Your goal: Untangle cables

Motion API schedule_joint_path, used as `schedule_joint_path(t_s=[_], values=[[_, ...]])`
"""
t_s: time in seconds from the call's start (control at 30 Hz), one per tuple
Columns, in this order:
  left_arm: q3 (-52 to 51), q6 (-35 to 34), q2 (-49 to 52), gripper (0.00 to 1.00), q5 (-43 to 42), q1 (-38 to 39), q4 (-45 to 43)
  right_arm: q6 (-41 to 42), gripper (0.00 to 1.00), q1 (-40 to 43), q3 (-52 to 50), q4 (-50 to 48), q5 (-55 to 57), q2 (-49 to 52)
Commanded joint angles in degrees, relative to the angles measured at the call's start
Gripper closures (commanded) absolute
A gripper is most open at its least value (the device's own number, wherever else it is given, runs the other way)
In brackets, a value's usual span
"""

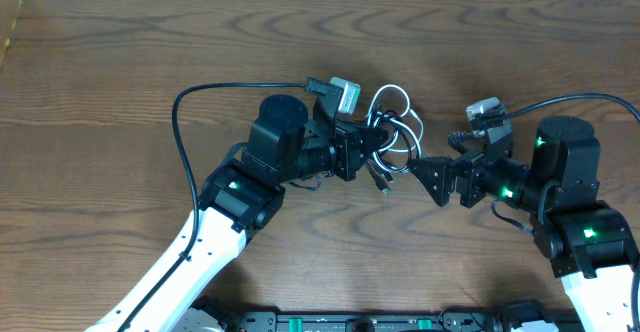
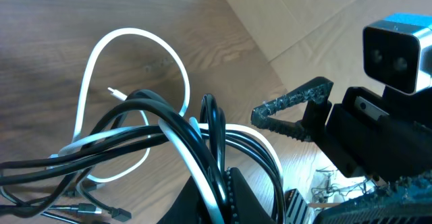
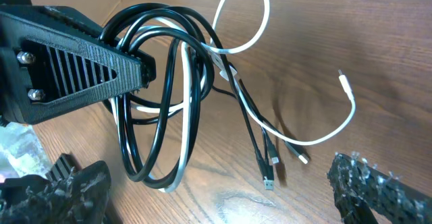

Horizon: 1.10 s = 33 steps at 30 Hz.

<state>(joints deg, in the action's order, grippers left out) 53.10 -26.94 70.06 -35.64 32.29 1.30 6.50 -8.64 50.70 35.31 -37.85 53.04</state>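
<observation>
We see left gripper [image 1: 368,150] clamped on tangled cables [image 1: 397,122]; right gripper [image 1: 430,180] spread wide, empty, just beside.

Count: one white cable [image 2: 131,32], at least two black cables [image 3: 125,140] (tangle obscures exact number), left hand [image 1: 375,142], right hand [image 1: 425,172], one counter [image 1: 120,52].

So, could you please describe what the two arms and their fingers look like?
The left arm and right arm both have white lower links and black upper housings with small green lights. A thick black cable runs to each, and each wrist carries a grey camera. The fingers are black, triangular and ribbed.
</observation>
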Motion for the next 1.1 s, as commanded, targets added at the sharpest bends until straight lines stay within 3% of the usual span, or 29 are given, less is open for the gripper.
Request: schedule_joint_path(t_s=[0.0, 0.43, 0.77, 1.07], values=[[0.74, 7.1, -0.79, 0.93, 0.72, -0.26, -0.46, 0.94, 0.01, 0.42, 0.61, -0.33, 0.22, -0.17], [0.74, 9.6, -0.79, 0.93, 4.04, -0.26, -0.48, 1.38, 0.01, 0.42, 0.61, -2.73, -6.91, -0.17], [0.74, 9.53, -0.79, 0.92, 5.2, -0.24, -0.96, 2.67, 0.01, 0.42, 0.61, -3.26, -1.99, -0.17], [0.74, 6.71, -0.79, 0.93, -3.69, -0.24, -6.08, -1.05, 0.12, 0.35, 0.61, -3.34, -5.18, -0.15]])
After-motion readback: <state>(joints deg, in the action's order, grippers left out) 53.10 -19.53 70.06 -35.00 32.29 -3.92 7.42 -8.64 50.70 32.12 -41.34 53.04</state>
